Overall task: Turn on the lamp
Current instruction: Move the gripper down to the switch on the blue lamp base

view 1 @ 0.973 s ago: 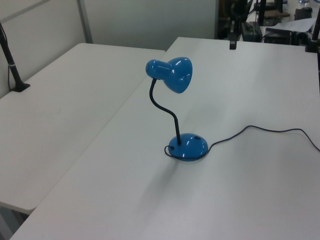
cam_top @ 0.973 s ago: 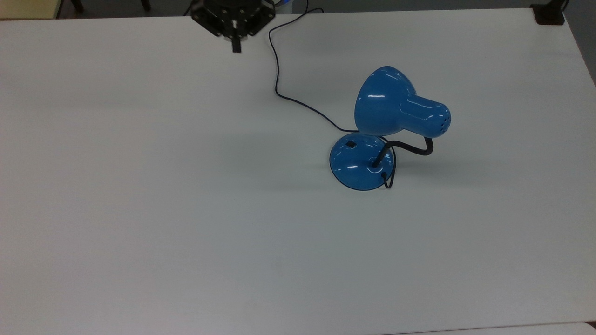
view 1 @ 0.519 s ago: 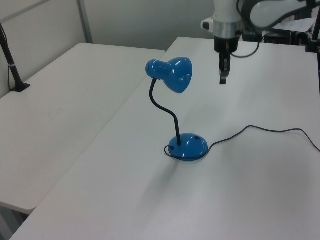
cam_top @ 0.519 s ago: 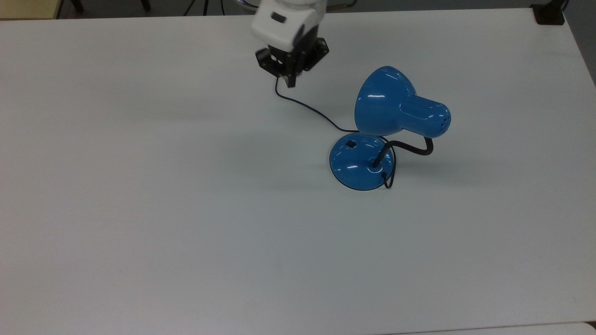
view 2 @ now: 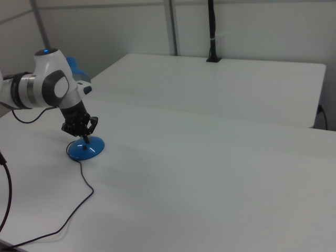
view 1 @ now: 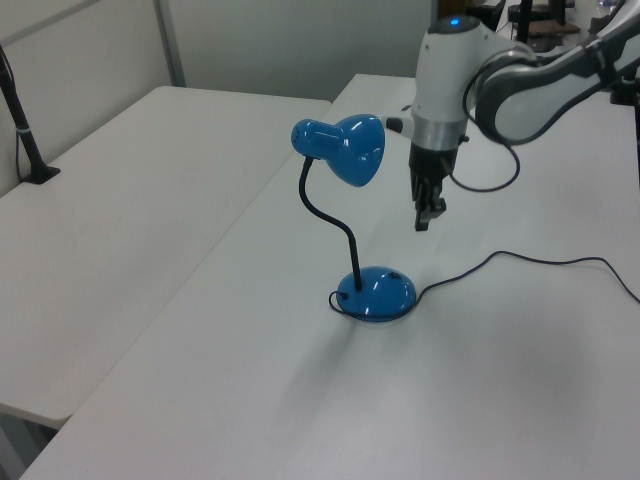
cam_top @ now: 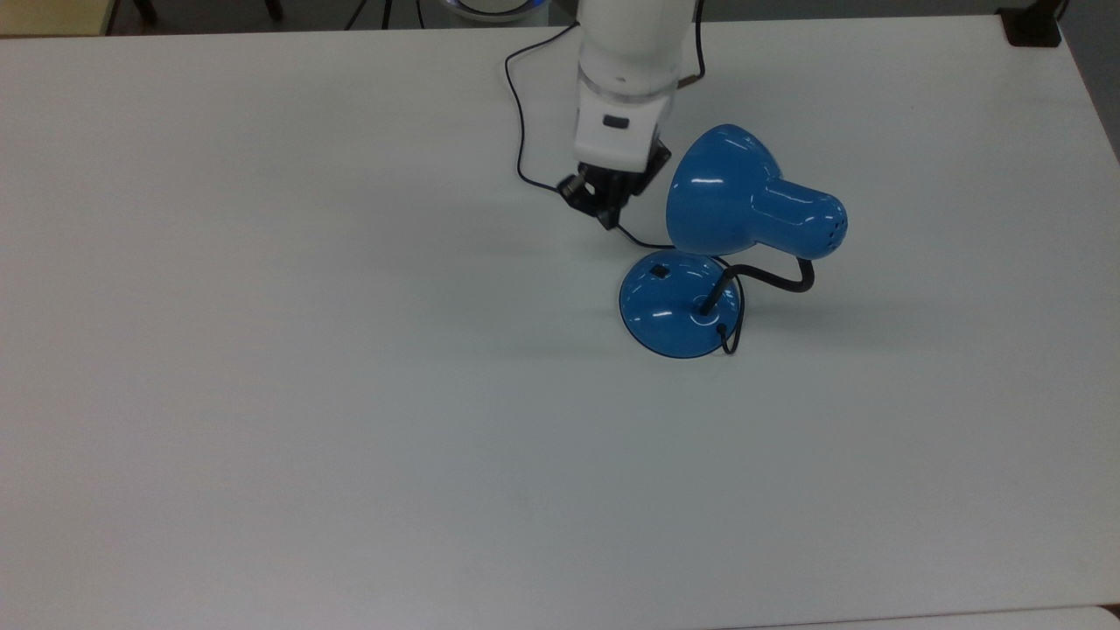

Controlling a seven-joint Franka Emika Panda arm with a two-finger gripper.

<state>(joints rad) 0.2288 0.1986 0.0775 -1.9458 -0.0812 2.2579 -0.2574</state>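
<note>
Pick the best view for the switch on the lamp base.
Top view: the switch sits unobstructed as a black square on the blue base. In the left view it is just a dark speck on the far side of the base. In the right view the gripper appears just above the base.

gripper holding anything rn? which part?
Nothing held. The gripper hangs in the air above the cord, short of the lamp and its base switch.

Readable text: we find none on any surface.
Labels or brands: we can read none on the lamp (cam_top: 752,203) or on the arm above it.
Numbers and signs: we see none on the table (cam_top: 262,394) around the lamp.
</note>
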